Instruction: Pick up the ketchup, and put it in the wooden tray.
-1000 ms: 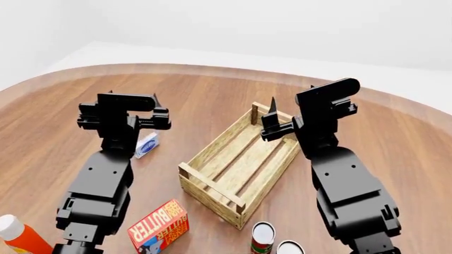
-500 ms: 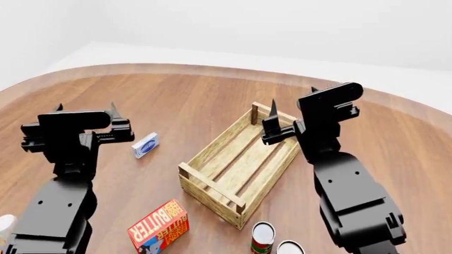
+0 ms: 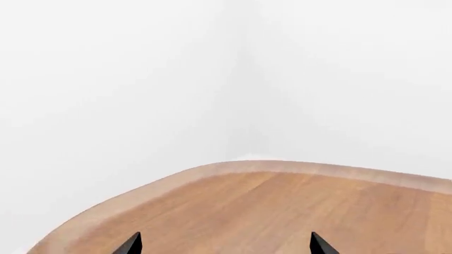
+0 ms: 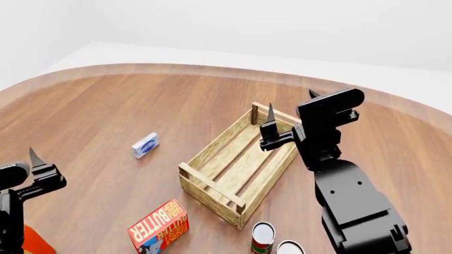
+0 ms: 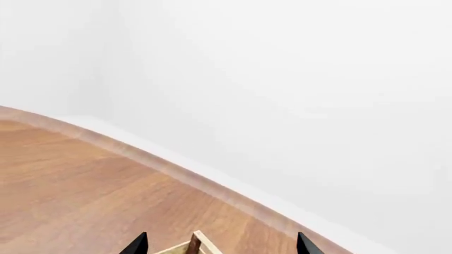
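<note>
- The ketchup [image 4: 32, 241] shows only as an orange-red sliver at the head view's lower-left corner, mostly hidden behind the left arm; its cap is out of sight and its long axis cannot be told from this sliver.
- The left tool [image 4: 32, 164] hovers just above and beyond that sliver, so the bottle lies below it and toward the robot; in the left wrist view its 2 black tips stand wide apart over bare tabletop [image 3: 282, 206], holding nothing.
- The right tool [image 4: 289, 119] hangs over the far end of the wooden tray [image 4: 240, 164], its tips likewise spread and empty.
- The left arm is clearly the nearer 1 to the ketchup; the tray sits well apart, to the right across the tabletop.
- A butter box [image 4: 158, 226] lies between bottle and tray; likely something to clear on the carry.
</note>
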